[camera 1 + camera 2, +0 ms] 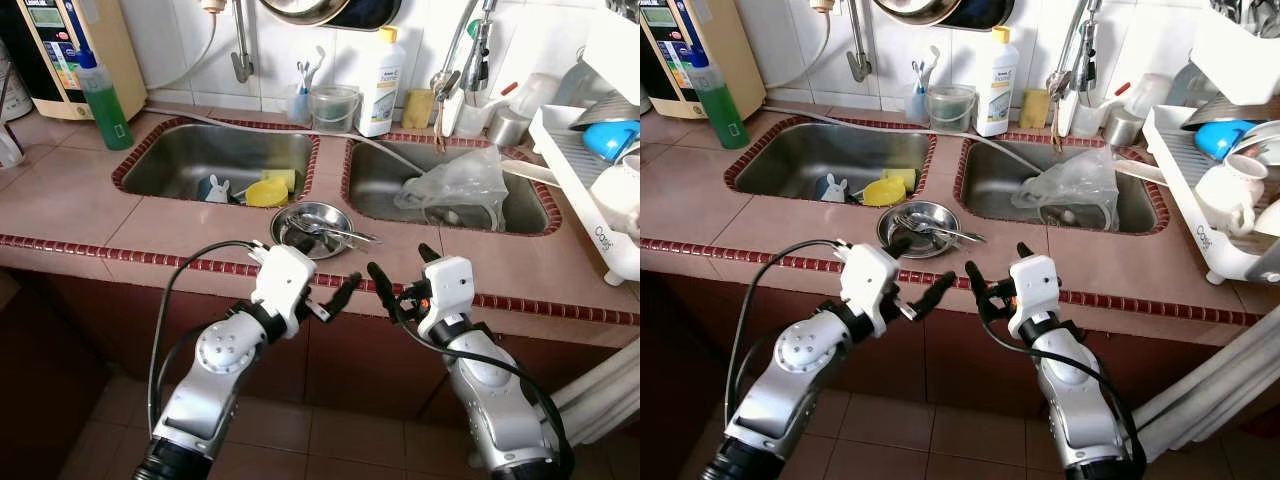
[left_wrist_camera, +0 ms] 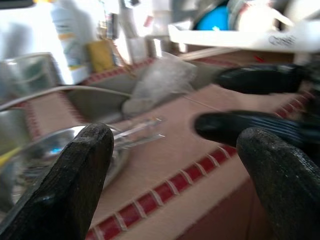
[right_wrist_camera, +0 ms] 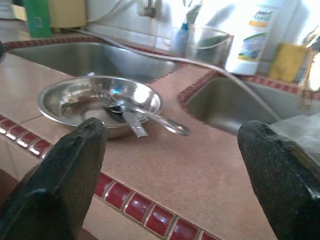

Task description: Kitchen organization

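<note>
You are at the beginning, I think: nothing is picked up yet. The steel bowl (image 1: 312,228) with spoons (image 1: 335,232) in it sits on the counter (image 1: 80,190) between the two sinks, close to the front edge. The left sink (image 1: 200,155) holds a yellow sponge (image 1: 268,190) and a small white rabbit figure (image 1: 214,189); the right sink (image 1: 440,180) holds a crumpled plastic bag (image 1: 458,185). All of this seems not yet sorted.

Your left gripper (image 1: 338,298) and right gripper (image 1: 398,275) hover in front of the counter edge, just below the bowl, both spread wide and empty.

The right wrist view gives you the bowl and its spoon handles from close by, with the dish soap bottle (image 3: 252,42) behind. The head views add the dish rack (image 1: 590,150) on the right and the green bottle (image 1: 105,100) on the left.
</note>
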`<state>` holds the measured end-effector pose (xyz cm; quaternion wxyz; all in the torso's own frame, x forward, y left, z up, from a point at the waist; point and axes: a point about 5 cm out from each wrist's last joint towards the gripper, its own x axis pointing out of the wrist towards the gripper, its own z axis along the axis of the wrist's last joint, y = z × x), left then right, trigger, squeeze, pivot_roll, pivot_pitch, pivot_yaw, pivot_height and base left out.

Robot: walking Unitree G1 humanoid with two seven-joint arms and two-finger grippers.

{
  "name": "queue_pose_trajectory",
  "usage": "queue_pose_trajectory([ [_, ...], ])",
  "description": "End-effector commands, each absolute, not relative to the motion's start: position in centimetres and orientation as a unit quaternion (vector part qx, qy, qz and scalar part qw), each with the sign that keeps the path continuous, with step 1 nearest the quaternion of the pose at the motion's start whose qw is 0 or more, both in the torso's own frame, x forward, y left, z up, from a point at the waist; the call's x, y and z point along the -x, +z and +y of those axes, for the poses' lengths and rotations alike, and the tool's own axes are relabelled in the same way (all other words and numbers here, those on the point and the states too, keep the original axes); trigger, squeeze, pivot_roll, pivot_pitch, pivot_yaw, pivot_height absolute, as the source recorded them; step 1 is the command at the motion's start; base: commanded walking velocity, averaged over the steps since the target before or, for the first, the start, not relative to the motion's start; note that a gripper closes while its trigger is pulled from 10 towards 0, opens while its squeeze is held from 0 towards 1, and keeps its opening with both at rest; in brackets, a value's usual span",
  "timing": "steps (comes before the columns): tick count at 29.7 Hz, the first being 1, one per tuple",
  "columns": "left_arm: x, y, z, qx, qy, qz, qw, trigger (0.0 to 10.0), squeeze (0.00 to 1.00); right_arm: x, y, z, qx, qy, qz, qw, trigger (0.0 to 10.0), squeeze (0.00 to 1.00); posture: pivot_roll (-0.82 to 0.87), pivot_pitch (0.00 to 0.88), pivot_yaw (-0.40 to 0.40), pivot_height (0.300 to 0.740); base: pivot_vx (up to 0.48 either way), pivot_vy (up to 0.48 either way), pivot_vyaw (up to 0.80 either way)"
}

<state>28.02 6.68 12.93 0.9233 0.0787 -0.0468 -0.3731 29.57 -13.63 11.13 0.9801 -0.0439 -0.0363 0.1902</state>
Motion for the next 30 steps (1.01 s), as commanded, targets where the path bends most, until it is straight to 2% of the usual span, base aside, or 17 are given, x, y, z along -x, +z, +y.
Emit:
queue_pose_trajectory([
  [1, -27.8, 12.7, 6.5, -0.088, -0.382, -0.046, 0.919, 10.0, 0.0, -29.9, 11.1, -13.8, 0.034, 0.198, -0.03, 0.979, 10.0, 0.0, -0.1, 0.064, 0.003, 0.74, 0.0, 0.0, 0.0],
  [16, -27.8, 13.1, 6.5, -0.09, -0.385, -0.051, 0.917, 10.0, 0.0, -32.0, 9.8, -15.1, 0.012, 0.208, 0.008, 0.978, 10.0, 0.0, -0.09, 0.085, 0.009, 0.74, 0.0, 0.0, 0.0],
  [30, -27.5, 12.7, 8.7, -0.095, -0.374, -0.046, 0.921, 10.0, 0.0, -34.3, 10.6, -13.1, 0.005, 0.252, 0.002, 0.968, 10.0, 0.0, -0.06, 0.092, -0.005, 0.74, 0.0, 0.0, 0.0],
])
